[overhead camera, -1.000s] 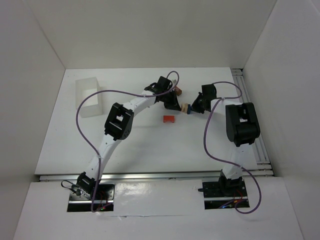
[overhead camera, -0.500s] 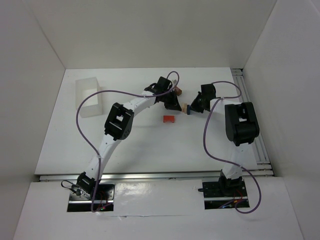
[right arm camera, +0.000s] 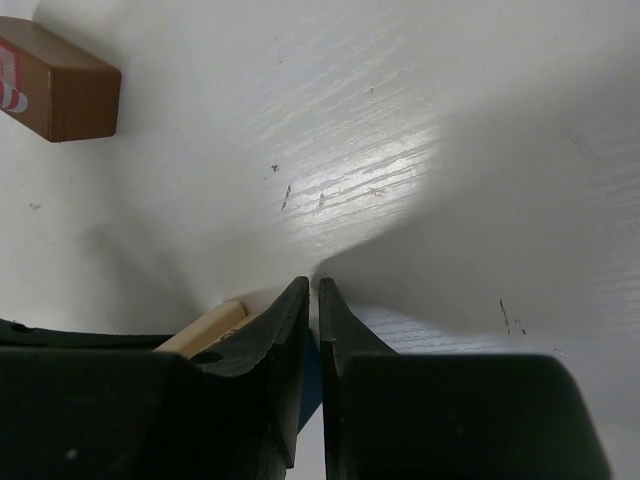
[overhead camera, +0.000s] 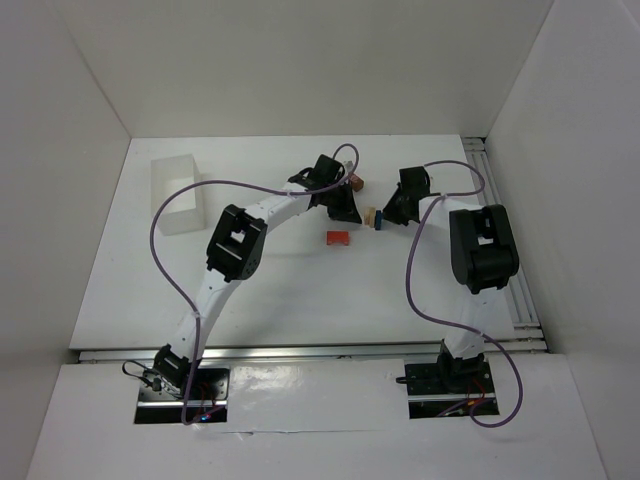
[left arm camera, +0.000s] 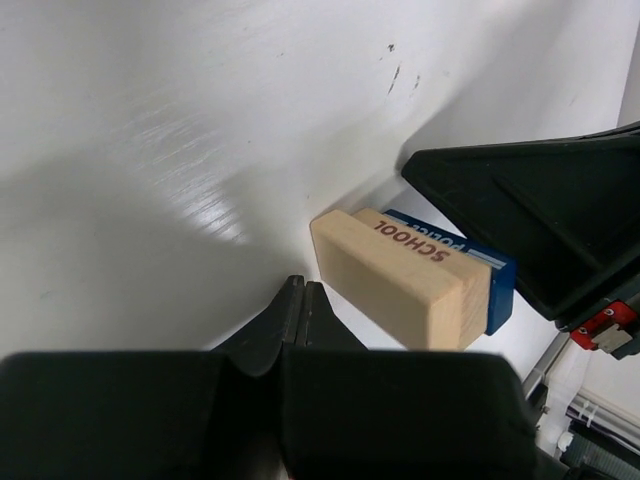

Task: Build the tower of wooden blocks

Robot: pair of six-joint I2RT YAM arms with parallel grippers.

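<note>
Wood blocks, we see, sit near the middle of the tabletop: a pale block flat against a blue block, an orange-red block at their 7 o'clock, a brown block at 11, and the left fingers and right fingers closed empty at 9 and 3.

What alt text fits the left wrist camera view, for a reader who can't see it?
A pale rectangular wooden block printed SCHOOL lies against a blue wooden block on a white table. The black right gripper sits beside the blue block, and the shut left gripper fills the foreground.
</note>
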